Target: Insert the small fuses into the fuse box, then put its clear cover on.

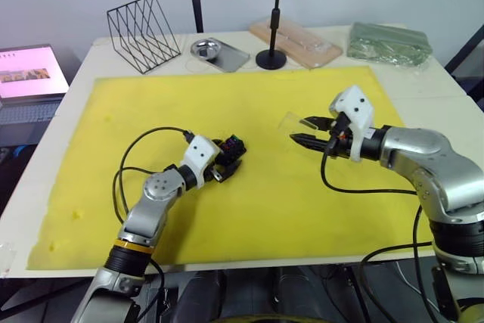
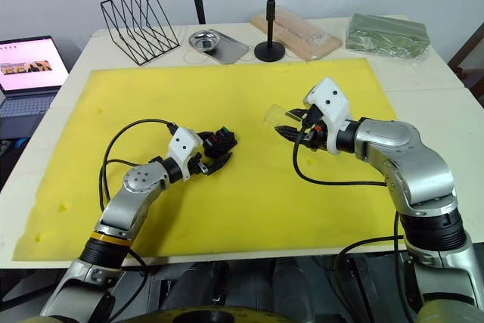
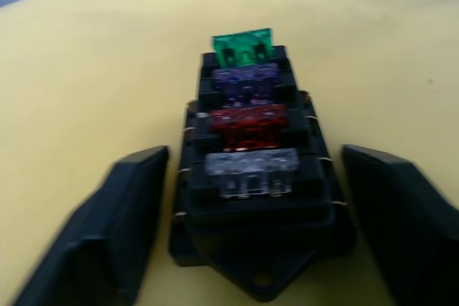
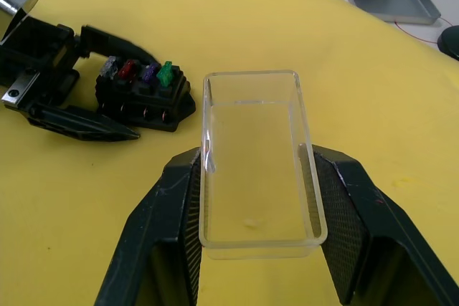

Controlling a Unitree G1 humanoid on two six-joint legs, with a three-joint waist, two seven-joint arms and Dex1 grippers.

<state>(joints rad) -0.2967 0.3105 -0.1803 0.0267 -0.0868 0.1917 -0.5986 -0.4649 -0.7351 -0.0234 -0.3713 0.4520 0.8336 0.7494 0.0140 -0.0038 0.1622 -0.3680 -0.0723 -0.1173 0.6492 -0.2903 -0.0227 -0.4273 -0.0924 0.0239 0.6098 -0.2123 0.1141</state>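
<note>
1. Your right gripper is clamped on the clear cover; both black fingers press its long sides, open side facing the wrist camera.
2. Cover is held off the yellow mat, over the mat's right half, tilted, well apart from the fuse box.
3. Your left gripper is released, jaws spread; fingers sit either side of the fuse box, small gaps on both sides, not touching it that you can see.
4. Fuse box lies on the mat, left of centre, mounting tab toward the left wrist.
5. Small fuses sit in the box in one row: grey nearest the left wrist, then red, purple, green farthest.
6. Green fuse stands higher than the other three; whether it's fully seated, can't tell.
7. Box has no cover on it.
8. Outward: black cable loops on the mat beside your left arm.
9. Small yellow crumbs near the mat's left edge.
10. Behind the mat on the table: black wire rack at the left, metal tray with a round dish, black stand base, clear-wrapped wooden board, green bundle at the right.
11. Laptop open, off the table's left side.
</note>
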